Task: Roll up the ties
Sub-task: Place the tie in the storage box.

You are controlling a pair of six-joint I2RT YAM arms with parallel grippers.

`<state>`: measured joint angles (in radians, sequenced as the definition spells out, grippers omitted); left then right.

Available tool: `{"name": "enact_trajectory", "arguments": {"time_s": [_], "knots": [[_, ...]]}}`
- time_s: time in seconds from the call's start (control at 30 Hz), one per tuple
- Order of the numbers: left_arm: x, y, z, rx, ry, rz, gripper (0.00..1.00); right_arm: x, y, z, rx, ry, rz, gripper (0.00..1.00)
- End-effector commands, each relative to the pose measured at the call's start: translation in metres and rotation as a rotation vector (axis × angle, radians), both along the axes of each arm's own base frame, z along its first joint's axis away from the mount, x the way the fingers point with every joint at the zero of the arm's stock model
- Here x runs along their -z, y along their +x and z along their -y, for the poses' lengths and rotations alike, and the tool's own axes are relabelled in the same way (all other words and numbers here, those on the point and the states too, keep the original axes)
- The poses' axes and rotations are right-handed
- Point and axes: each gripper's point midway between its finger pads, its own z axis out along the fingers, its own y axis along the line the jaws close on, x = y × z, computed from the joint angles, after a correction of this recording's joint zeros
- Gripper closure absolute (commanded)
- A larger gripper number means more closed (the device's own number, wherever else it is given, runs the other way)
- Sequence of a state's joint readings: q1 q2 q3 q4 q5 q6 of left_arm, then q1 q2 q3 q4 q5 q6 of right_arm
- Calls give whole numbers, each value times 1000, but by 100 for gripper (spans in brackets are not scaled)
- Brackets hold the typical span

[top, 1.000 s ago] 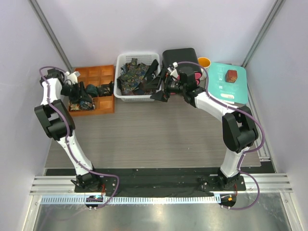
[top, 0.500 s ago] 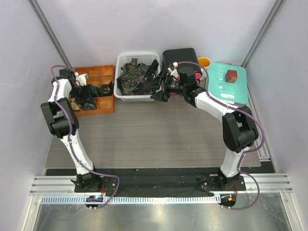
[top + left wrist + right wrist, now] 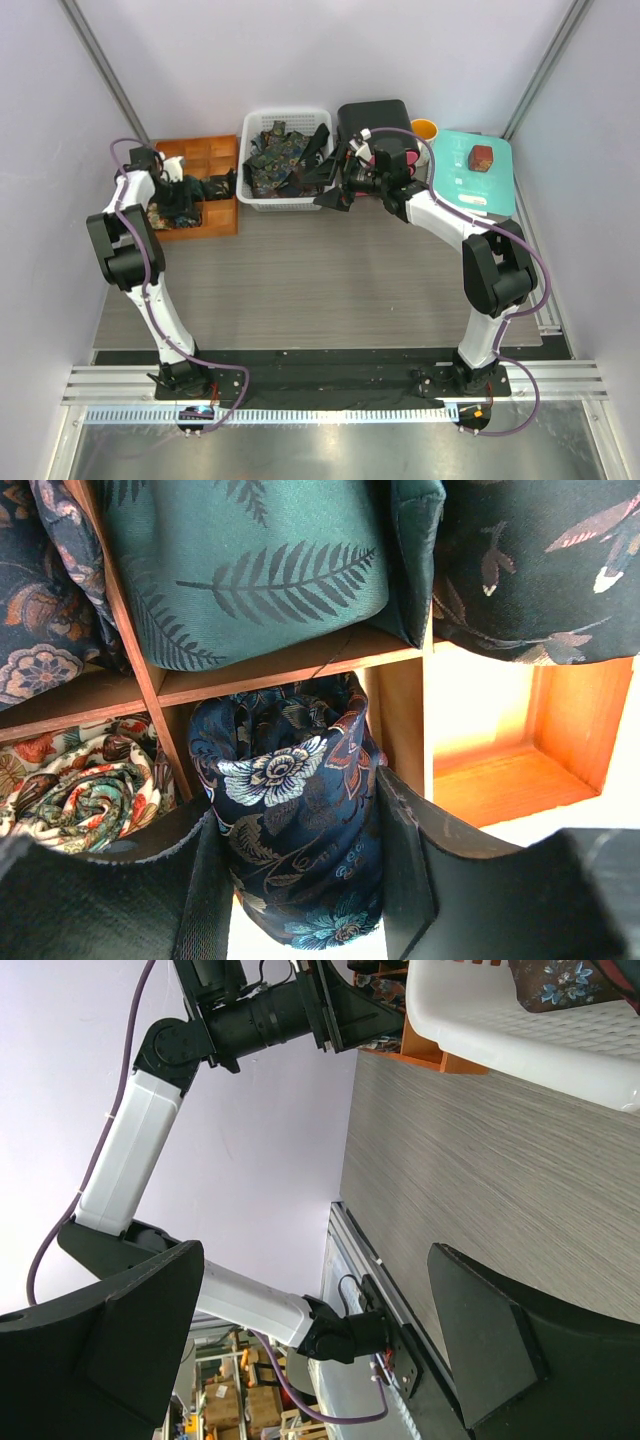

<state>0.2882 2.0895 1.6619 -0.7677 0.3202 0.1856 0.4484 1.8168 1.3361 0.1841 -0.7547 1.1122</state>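
My left gripper [image 3: 293, 798] is shut on a rolled tie [image 3: 285, 765], dark navy with a pale floral print. It holds the roll at a front compartment of the wooden tray [image 3: 500, 780]. I cannot tell whether the roll rests in that compartment. In the top view the left gripper [image 3: 180, 200] is over that tray [image 3: 215, 150]. Other rolled ties fill nearby compartments: a green fern one [image 3: 250, 560], a cream paisley one [image 3: 80, 790] and a dark bird-print one [image 3: 540, 570]. Loose ties [image 3: 275, 155] lie heaped in the white basket [image 3: 282, 204]. My right gripper [image 3: 335, 192] hangs open and empty beside the basket's right end.
A black case [image 3: 375, 115] and an orange cup [image 3: 424, 128] stand behind the right gripper. A teal board [image 3: 478, 185] at the back right carries a small red-brown box [image 3: 481, 157]. The right wrist view shows the grey table [image 3: 470, 1190] and the basket's wall [image 3: 520, 1045].
The left arm has swung slightly right and down, lowering the navy roll over the wooden tray. The right arm has not moved.
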Motion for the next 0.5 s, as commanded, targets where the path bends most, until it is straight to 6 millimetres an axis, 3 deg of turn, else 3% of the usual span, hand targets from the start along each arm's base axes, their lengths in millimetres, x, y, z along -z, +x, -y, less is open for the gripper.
{"name": "enact_trajectory", "arguments": {"time_s": [0.0,0.03,0.07,0.17,0.47], "knots": [[-17,9,0,-12,27,67,97,-17,0,0,-15,33,38,0],[-16,7,0,-9,30,64,94,-18,0,0,-14,33,42,0],[-18,6,3,-3,36,68,82,-18,0,0,-15,34,41,0],[-17,1,3,-4,50,61,61,-18,0,0,-15,34,42,0],[-30,-2,1,-3,84,70,35,-19,-1,0,-12,37,38,0]]}}
